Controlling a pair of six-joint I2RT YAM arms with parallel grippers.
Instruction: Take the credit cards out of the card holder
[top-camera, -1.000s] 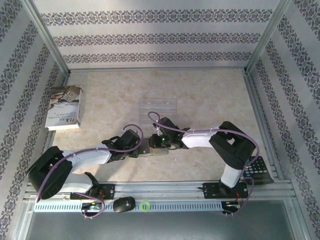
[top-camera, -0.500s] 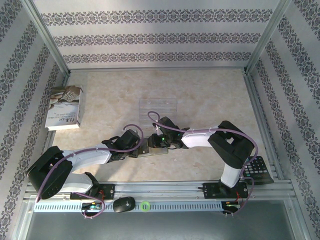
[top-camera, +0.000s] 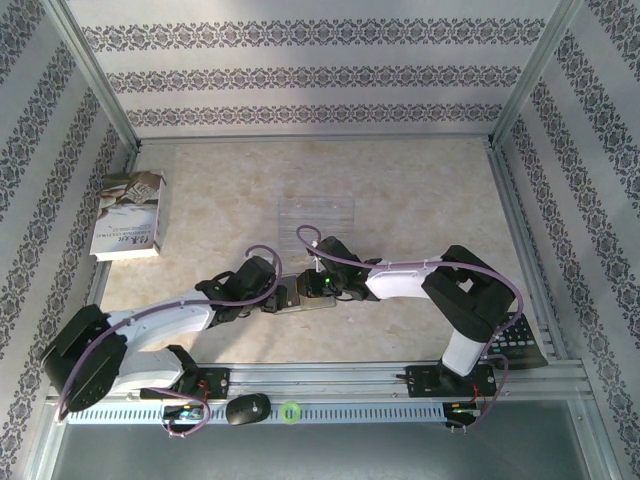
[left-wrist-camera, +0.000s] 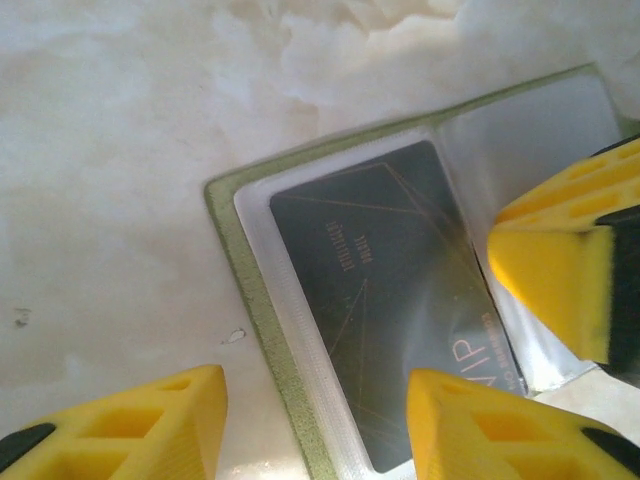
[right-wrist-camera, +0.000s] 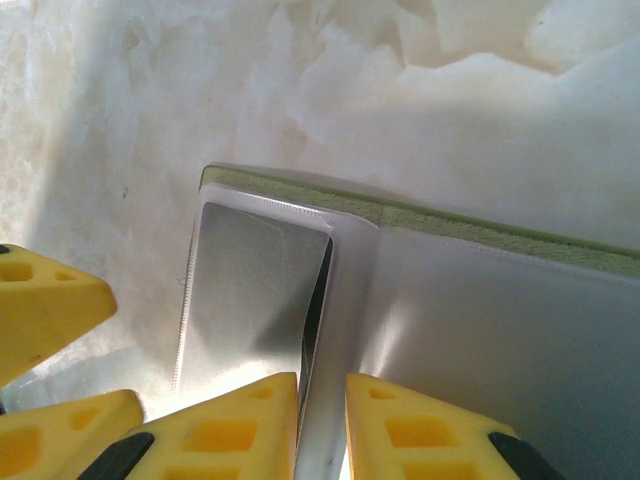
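One card in sight: black card (left-wrist-camera: 390, 300) with faint line print, tucked inside a clear pocket of the card holder (left-wrist-camera: 255, 290); second card not made out.
Holder's place: lay open and flat on the bench (top-camera: 400, 180), near the front middle, between the two hands.
Handling, as judged: card thin, stiff, light and slick; pocket film soft and glossy, likely to cling; holder light enough to slide or lift along with the card unless pinned.
Where to take hold: probably the card's exposed short edge at the pocket mouth, pinched face to face and drawn along the pocket.
Left hand (left-wrist-camera: 315, 405): half open and still opening, held nothing, hovered astride the holder's green border.
Right hand (right-wrist-camera: 322, 410): jaws nearly together astride a clear pocket leaf, with a thin dark edge just beyond; could not tell whether anything was pinched.
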